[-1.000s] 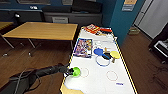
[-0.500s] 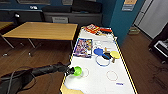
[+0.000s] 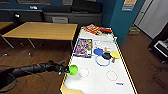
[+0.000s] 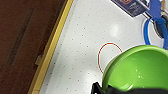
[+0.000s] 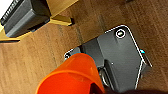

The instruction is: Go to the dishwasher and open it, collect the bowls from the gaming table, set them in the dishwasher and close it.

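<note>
The left gripper (image 3: 65, 70) holds a green bowl (image 3: 73, 69) by its rim at the near left edge of the gaming table (image 3: 100, 82), over the yellow border. In the left wrist view the jaws are clamped on the bowl's (image 4: 140, 68) edge, and the white top with a red ring (image 4: 110, 57) printed on it lies beneath, so the bowl looks lifted clear, though how far off the surface cannot be judged. The bowl is tilted: its open mouth faces partly up and partly toward the arm, the rim plane slanting, not level. Being round, it has no long axis; the table's long axis runs away from the robot, toward the far wall. The right wrist view shows an orange cup (image 5: 71, 75) close under the camera above wooden floor (image 5: 32, 65) and the robot's base; whether the right jaws grip it cannot be told. As for progress, one bowl is in hand, so collection is under way. More round pieces lie farther up the table, a blue one (image 3: 99, 51) and a yellow one (image 3: 115, 54) beside a blue ring (image 3: 102, 61) and a board game (image 3: 83, 47); whether these are bowls is unclear. The dishwasher's state is unknown; loading and closing it remain.
</note>
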Motion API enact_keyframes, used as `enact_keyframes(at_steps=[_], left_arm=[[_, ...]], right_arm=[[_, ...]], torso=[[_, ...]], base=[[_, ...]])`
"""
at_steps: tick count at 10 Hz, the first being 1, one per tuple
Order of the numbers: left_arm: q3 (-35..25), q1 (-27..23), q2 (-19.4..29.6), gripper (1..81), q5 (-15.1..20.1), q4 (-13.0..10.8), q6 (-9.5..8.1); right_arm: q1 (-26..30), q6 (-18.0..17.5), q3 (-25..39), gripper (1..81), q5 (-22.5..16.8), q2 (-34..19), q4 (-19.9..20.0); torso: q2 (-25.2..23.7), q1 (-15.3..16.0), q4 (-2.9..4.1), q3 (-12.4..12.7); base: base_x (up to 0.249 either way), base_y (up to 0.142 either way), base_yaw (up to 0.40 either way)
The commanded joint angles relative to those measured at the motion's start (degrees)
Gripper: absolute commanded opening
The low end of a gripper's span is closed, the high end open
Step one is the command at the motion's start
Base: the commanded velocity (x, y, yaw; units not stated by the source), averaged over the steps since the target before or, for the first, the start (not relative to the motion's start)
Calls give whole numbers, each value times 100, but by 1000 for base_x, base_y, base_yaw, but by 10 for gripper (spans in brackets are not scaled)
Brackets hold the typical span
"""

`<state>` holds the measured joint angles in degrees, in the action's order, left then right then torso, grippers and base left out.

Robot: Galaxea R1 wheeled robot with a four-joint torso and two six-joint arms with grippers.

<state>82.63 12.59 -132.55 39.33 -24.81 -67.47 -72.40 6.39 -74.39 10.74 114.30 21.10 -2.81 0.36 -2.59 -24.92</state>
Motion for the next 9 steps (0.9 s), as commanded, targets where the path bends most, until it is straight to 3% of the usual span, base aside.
enact_keyframes(at_steps=[1, 3, 5, 8, 9], left_arm=[[-2419, -152, 2173, 10, 154, -1198, 259], [-2822, 1027, 2601, 10, 58, -1676, 490], [-2420, 2181, 2453, 10, -539, -2466, 463], [-1521, 3297, 1810, 10, -848, -2775, 463], [-1144, 3648, 1555, 10, -997, -2854, 472]], right_arm=[[204, 29, 145, 10, -380, -326, -123], [124, 29, 48, 10, -380, -317, -133], [80, 20, -127, 10, -431, -213, -124], [-60, 29, -435, 10, -661, 8, -124], [-139, 29, -541, 10, -661, 78, -124]], torso=[[0, 0, 0, 0], [0, 0, 0, 0], [0, 0, 0, 0], [0, 0, 0, 0], [0, 0, 0, 414]], base=[[0, 0, 0], [0, 0, 0], [0, 0, 0], [0, 0, 0], [0, 0, 0]])
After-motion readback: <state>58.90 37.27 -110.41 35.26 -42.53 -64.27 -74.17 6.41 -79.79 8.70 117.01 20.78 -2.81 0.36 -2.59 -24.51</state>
